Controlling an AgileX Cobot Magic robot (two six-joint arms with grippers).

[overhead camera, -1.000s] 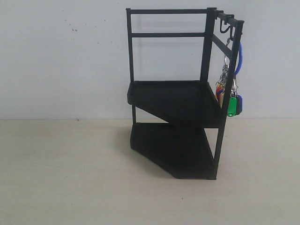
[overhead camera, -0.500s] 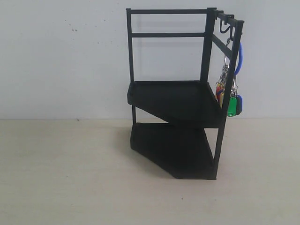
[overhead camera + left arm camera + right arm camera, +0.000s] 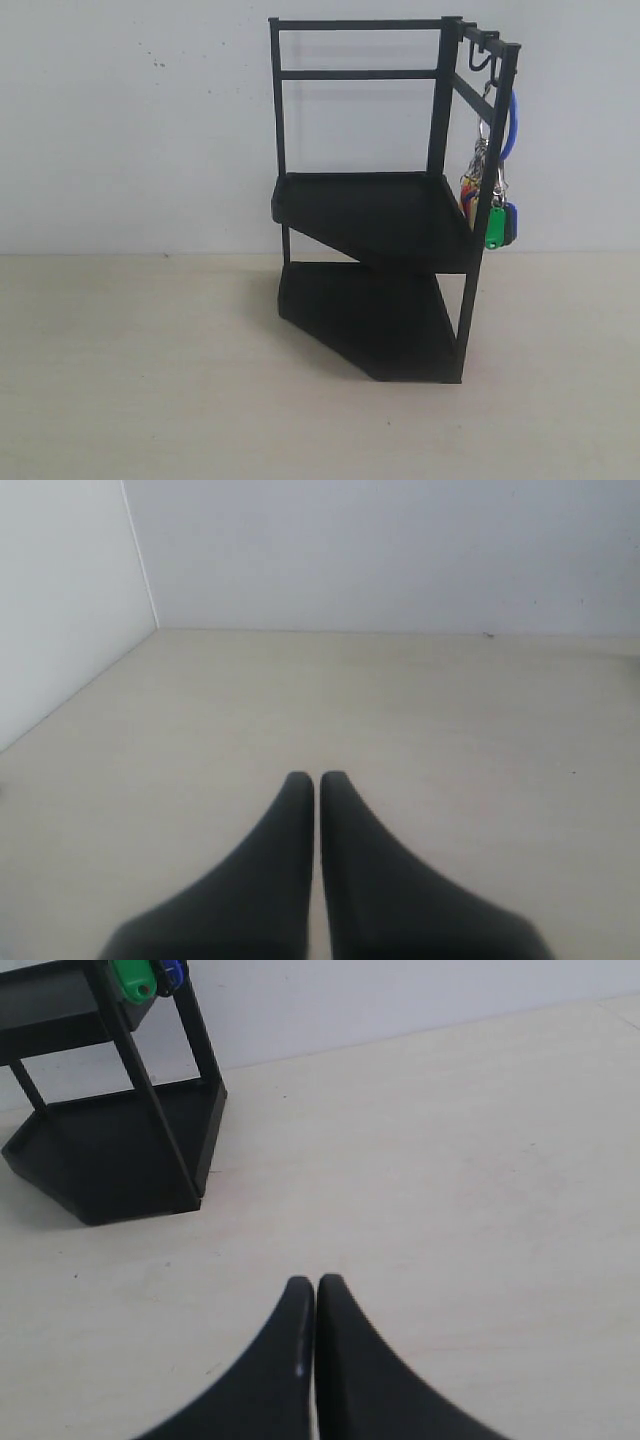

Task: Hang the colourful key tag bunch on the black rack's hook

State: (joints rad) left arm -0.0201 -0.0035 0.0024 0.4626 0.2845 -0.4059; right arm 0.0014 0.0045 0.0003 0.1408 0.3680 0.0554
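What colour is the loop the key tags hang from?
Blue loop; clearest in the exterior view.

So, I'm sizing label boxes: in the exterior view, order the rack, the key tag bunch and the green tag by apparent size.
1. black rack, by far the largest
2. key tag bunch
3. green tag, just one piece of that bunch

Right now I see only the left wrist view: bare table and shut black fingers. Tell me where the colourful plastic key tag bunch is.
Observer: In the exterior view the colourful plastic key tag bunch hangs from a top-rail hook of the tall black metal rack.
Operator: Report the right gripper.
Observer: The right gripper is shut on nothing, over the table, apart from the rack.
Operator: Say whether the bunch touches the table.
Observer: No; its lowest tags hang beside the upper tray.
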